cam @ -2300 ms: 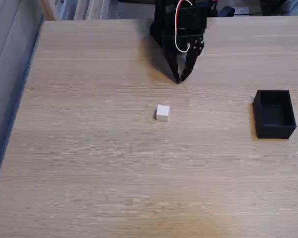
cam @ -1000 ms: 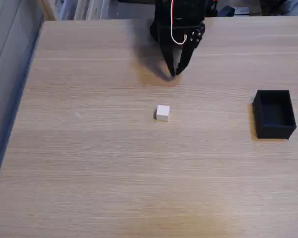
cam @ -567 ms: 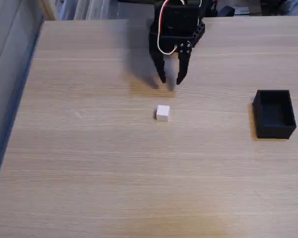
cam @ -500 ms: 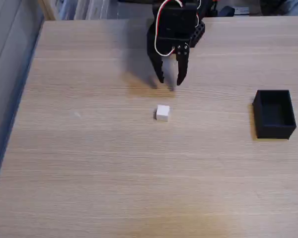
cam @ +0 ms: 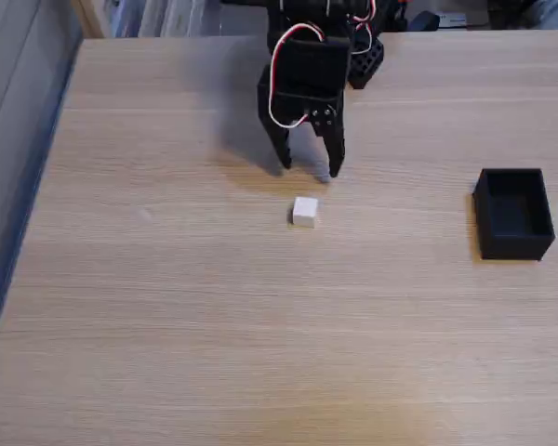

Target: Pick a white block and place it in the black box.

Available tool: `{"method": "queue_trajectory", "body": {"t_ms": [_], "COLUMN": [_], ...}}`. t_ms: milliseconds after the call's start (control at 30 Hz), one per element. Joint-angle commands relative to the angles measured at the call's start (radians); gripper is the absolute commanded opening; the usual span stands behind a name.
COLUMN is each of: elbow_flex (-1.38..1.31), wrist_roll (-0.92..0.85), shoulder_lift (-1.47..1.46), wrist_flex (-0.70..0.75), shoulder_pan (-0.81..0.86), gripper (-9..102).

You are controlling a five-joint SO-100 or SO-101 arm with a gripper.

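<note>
Just below the pincer (cam: pixel 308 171) in the fixed view, toward the near edge of the wooden surface (cam: pixel 214 316), sits the white block (cam: pixel 305 211), flat on one face and alone, with bare wood on every side. That free space looks useful: nothing crowds the cube, so two fingers can drop past its sides without nudging anything else. The pincer hangs tips-down with its jaws spread, the gap between them looking a little wider than the block, and nothing is held in it or touching it. Its tips are near the block but clearly apart from it, set slightly farther back on the surface, with the gap lined up roughly over the cube's position. I judge this to be the approach before a grasp: spread jaws pointing down and nearly centred suggest the arm is being readied to straddle the block.

Well off to the pincer's right as this view shows it, the black box (cam: pixel 513 213) rests on the same surface with its open top facing up, its inside dark and apparently empty. It stands well apart from both the cube and the arm, so the carry would be a clear sideways sweep. Red and white wires (cam: pixel 281 70) loop down the pincer's body, clear of the fingers.
</note>
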Motion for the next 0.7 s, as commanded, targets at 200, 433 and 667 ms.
{"method": "queue_trajectory", "body": {"t_ms": [200,433,667], "elbow_flex": [-0.115,-0.247,-0.347], "wrist_roll": [0.012,0.038,0.051], "shoulder_lift": [-0.155,-0.310,-0.426], "wrist_flex": [-0.067,-0.069,-0.077], "shoulder_pan": [-0.008,-0.020,-0.023], "gripper": [28,28,27]}}
